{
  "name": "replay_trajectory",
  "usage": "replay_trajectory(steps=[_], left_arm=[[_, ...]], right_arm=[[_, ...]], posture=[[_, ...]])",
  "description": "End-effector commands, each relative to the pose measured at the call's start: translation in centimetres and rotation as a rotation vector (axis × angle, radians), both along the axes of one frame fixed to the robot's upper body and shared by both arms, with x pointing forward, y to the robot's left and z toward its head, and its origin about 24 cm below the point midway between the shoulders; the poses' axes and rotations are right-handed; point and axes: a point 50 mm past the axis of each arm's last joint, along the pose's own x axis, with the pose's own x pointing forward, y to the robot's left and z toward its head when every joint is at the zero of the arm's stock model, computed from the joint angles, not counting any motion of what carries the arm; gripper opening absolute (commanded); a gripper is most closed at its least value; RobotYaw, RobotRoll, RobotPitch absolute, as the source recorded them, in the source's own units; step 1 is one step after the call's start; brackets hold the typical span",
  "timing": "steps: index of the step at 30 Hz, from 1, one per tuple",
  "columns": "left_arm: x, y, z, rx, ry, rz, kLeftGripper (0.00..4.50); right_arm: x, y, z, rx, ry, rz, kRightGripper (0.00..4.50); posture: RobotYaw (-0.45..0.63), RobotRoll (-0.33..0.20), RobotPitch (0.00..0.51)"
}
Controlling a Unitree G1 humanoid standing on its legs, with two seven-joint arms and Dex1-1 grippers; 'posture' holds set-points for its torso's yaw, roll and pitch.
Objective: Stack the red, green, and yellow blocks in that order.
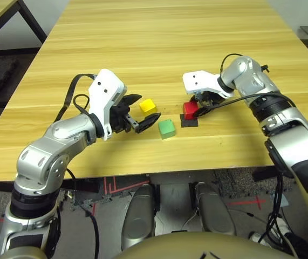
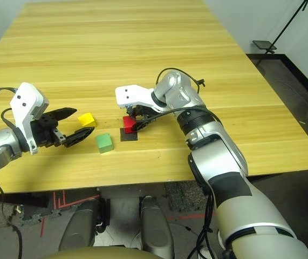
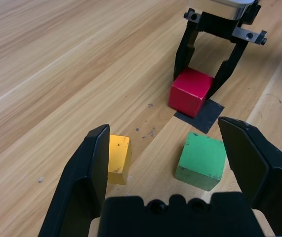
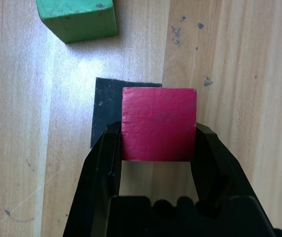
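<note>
My right gripper point(image 4: 158, 136) is shut on the red block point(image 4: 158, 123), one finger pressed against each side. It holds the block low over the edge of a flat black square patch point(image 1: 189, 122). Whether the block rests on the table I cannot tell. The green block point(image 1: 166, 128) lies on the table just left of the patch. Left of it and slightly farther back sits the yellow block point(image 1: 148, 106). My left gripper point(image 3: 165, 131) hangs open near these two blocks with nothing between its fingers, pointing toward the red block.
The blocks sit on a long wooden table point(image 1: 159, 43), near its front edge point(image 1: 143, 174). A dark table leg point(image 1: 27, 21) stands beyond the far left corner, and floor shows to the right of the table.
</note>
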Motion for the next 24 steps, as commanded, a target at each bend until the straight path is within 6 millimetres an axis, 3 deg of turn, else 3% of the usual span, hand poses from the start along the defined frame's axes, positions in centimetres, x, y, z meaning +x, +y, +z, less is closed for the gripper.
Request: replay_trajectory(steps=[1, 20, 24], left_arm=[[-0.3, -0.2, -0.1, -0.004, 0.009, -0.005, 4.5], [0.2, -0.3, 0.2, -0.004, 0.009, -0.016, 4.5], [0.2, -0.3, 0.1, 0.002, 0.021, -0.037, 4.5]], right_arm=[[-0.6, 0.3, -0.4, 0.008, 0.026, 0.021, 2.04], [-1.9, -0.7, -1.1, -0.025, 0.072, -0.02, 2.04], [-1.9, -1.1, -1.3, -0.013, 0.087, -0.061, 3.45]], posture=[[0.56, -0.265, 0.156], [0.53, -0.253, 0.17], [0.52, -0.243, 0.161]])
